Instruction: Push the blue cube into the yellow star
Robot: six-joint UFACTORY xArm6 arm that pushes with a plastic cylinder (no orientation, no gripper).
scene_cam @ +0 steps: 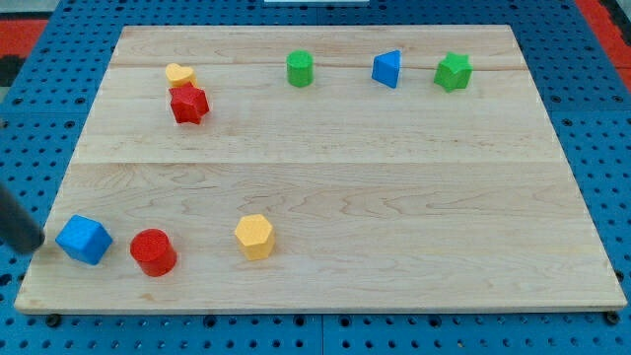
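The blue cube (83, 240) lies at the board's bottom left corner. My tip (36, 244) comes in from the view's left edge and rests just left of the blue cube, close to it or touching it. Two yellow blocks are in view. A small lobed yellow block (179, 74), its shape not clear, sits at the top left, touching a red star (188, 104) below it. A yellow hexagon (254, 237) lies at the bottom, right of a red cylinder (153, 251). The red cylinder stands just right of the blue cube.
A green cylinder (300, 69), a blue triangle block (387, 68) and a green star (453, 71) line the top of the wooden board (394, 197). A blue pegboard surrounds the board.
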